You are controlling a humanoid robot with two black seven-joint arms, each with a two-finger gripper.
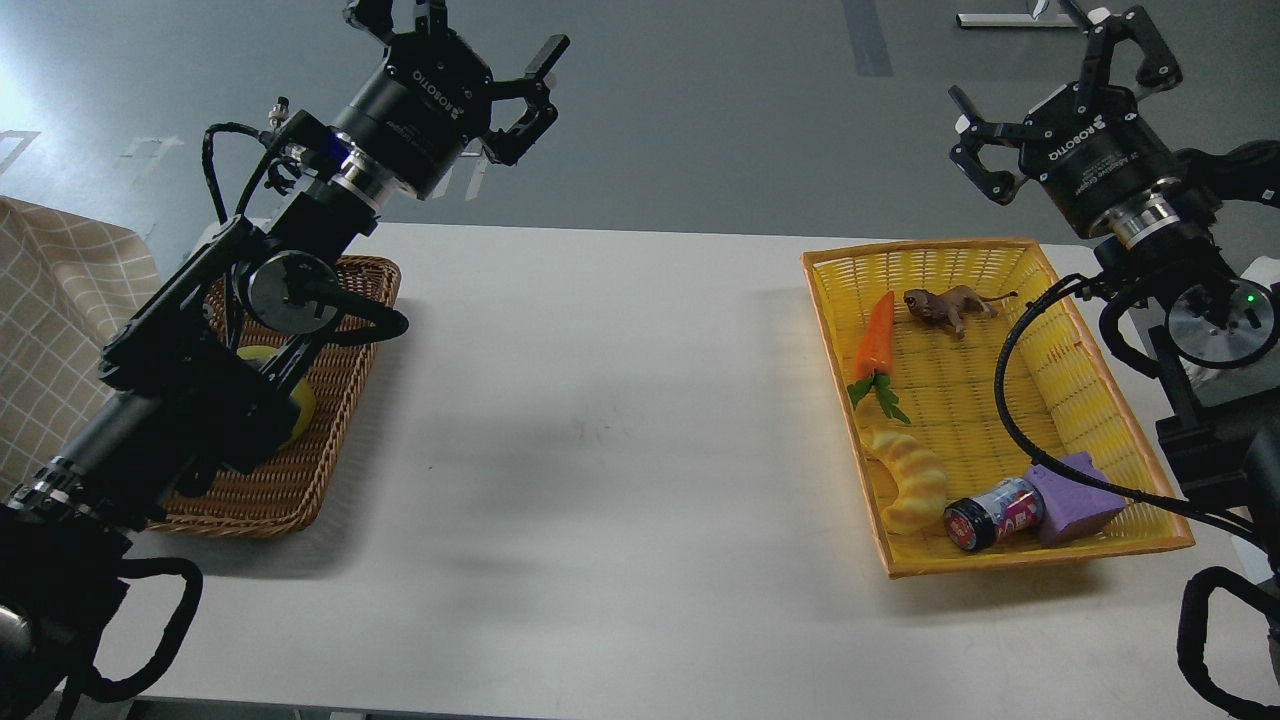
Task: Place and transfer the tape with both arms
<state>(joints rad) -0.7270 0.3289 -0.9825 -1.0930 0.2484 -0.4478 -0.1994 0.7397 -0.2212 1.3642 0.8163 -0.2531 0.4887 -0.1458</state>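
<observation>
Checked cloth (pixel 60 330): lies at the far left edge, beside the table (pixel 600 420).
Left arm (pixel 200 370): comes in from the lower left and crosses over the brown wicker basket (pixel 330 420), hiding much of its inside.
Left gripper (pixel 455 45): raised high above the basket's far end, fingers spread, holding nothing.
The tape (pixel 295 405): only a yellow sliver shows in the brown wicker basket, under the left arm; its core cannot be seen.
Table middle: bare white surface between the two baskets, the likely ground for a hand-over.
Yellow basket (pixel 1130 540): sits on the right, holding a toy carrot (pixel 876 335), a toy lion (pixel 945 303), a croissant toy (pixel 910 475), a small can (pixel 990 513) and a purple block (pixel 1075 495).
Right gripper (pixel 1060 95): held up above the yellow basket's far right corner, fingers spread, empty.
Risk, left side: the tape is mostly hidden by the arm, so a descent could land on the wicker rim or clip the roll's edge and tip it.
Risk, mix-up: the croissant toy is also yellowish and could be mistaken for the roll.
Risk, hand-over: a smooth roll may slip if one gripper lets go before the other has closed.
Risk, right side: the looped cable (pixel 1010 400) hangs over the yellow basket and could snag its contents.
</observation>
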